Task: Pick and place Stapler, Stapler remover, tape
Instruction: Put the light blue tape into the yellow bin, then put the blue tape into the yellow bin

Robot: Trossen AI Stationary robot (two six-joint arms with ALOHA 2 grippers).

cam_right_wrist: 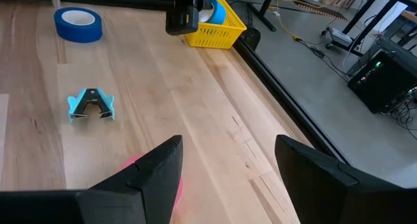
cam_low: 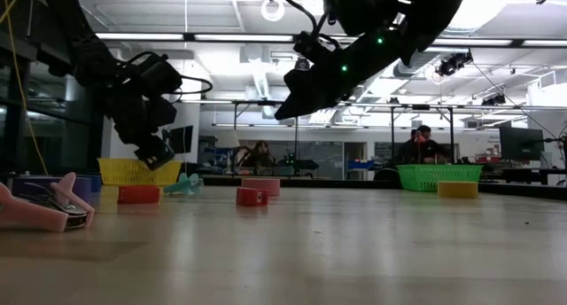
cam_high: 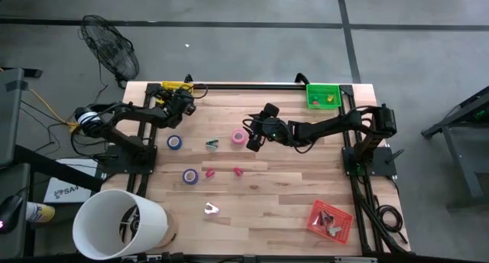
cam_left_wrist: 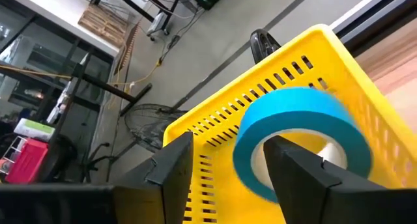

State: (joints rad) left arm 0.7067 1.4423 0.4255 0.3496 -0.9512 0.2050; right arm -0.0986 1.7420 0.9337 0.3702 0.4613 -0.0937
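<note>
Left gripper (cam_left_wrist: pixel 225 178) | over yellow basket (cam_left_wrist: pixel 313 61) | blue tape (cam_left_wrist: pixel 300 139) between fingers

The surface (cam_high: pixel 275 194) is pale wood in planks, with visible grain and a smooth, slightly sheeny finish. The yellow basket (cam_left_wrist: pixel 293 74) at its far corner looks like glossy moulded plastic with slotted walls. The blue tape roll (cam_left_wrist: pixel 296 129) in that basket has a matt, papery face. The left pincer (cam_left_wrist: pixel 225 175) fingers (cam_left_wrist: pixel 172 172) are dark matt plastic.
</note>
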